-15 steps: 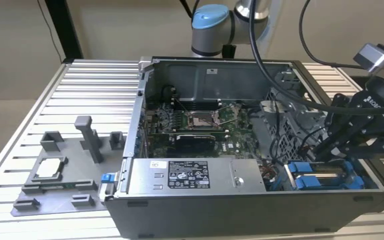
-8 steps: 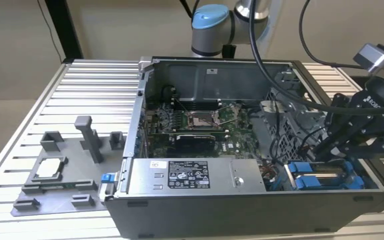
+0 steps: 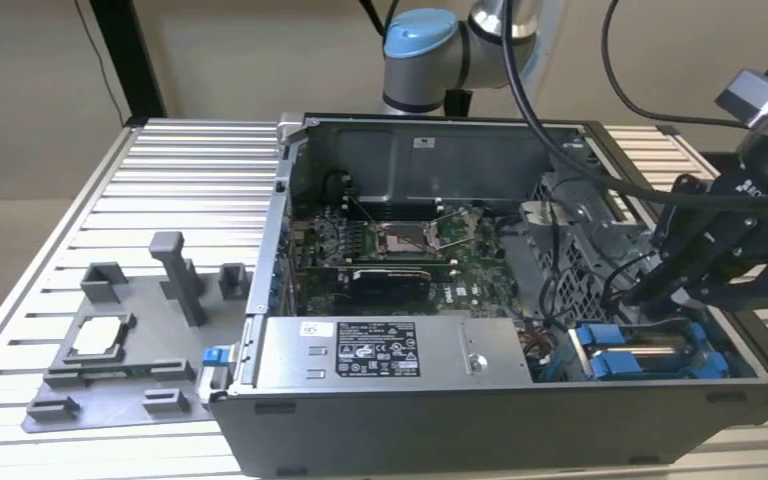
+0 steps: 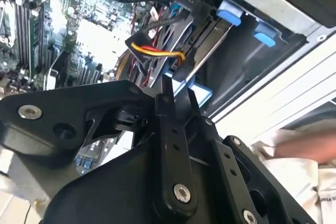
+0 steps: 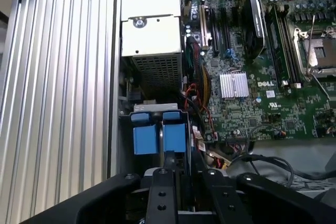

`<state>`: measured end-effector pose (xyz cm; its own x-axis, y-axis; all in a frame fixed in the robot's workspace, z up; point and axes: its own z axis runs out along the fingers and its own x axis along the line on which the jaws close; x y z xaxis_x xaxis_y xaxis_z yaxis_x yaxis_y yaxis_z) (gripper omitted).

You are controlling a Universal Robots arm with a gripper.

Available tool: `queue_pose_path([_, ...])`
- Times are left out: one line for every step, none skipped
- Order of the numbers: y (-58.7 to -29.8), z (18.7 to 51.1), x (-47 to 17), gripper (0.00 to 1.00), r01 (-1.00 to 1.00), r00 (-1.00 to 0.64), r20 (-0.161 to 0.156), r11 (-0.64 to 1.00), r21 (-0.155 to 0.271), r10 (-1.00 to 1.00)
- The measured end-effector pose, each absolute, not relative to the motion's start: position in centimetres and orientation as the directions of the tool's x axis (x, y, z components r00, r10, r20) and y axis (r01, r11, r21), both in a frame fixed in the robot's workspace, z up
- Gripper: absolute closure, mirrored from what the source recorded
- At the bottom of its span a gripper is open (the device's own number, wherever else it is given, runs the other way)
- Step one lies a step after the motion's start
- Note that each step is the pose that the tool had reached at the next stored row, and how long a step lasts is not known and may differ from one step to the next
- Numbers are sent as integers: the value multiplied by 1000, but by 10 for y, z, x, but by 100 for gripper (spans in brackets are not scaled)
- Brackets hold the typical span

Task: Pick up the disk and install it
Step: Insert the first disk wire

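The disk (image 3: pixel 658 355) lies in the drive bay at the front corner of the open computer case (image 3: pixel 491 420), on the exterior view's right. Its silver metal shows between bright blue side rails. In the first wrist view its blue rail ends (image 5: pixel 144 136) stand just ahead of my fingers. In the second wrist view its metal edge (image 4: pixel 212 43) runs away from them into the bay. My black gripper (image 3: pixel 638 300) (image 4: pixel 178 94) (image 5: pixel 178 160) reaches down onto the disk's near end, fingers open.
A grey power supply box (image 3: pixel 377 350) (image 5: pixel 149 19) sits beside the bay. The motherboard (image 3: pixel 398 250) (image 5: pixel 262 87) fills the case floor. Black, yellow and red cables (image 4: pixel 157 51) hang close to the bay. A grey fixture tray (image 3: pixel 157 385) holding a small chip (image 3: pixel 101 338) lies on the exterior view's left.
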<state>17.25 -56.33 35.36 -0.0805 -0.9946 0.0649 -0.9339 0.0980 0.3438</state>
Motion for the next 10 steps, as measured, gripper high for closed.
queue_pose_path([-563,354,172,0,-939,-81,64,98,330,-995])
queue_pose_path([-563,354,172,0,-945,-83,62,98,313,-995])
queue_pose_path([-563,354,172,0,-950,-84,61,98,296,-995])
queue_pose_path([-563,354,172,0,-956,-85,59,98,277,-995])
queue_pose_path([-563,354,172,0,-961,-86,58,98,260,-995])
queue_pose_path([-563,354,172,0,-965,-87,56,98,242,-995])
queue_pose_path([-563,354,172,0,-969,-88,55,98,225,-995])
queue_pose_path([-563,354,172,0,-973,-89,53,98,208,-995])
queue_pose_path([-563,354,171,0,-977,-90,51,98,189,-995])
queue_pose_path([-563,354,171,0,-980,-91,49,98,172,-995])
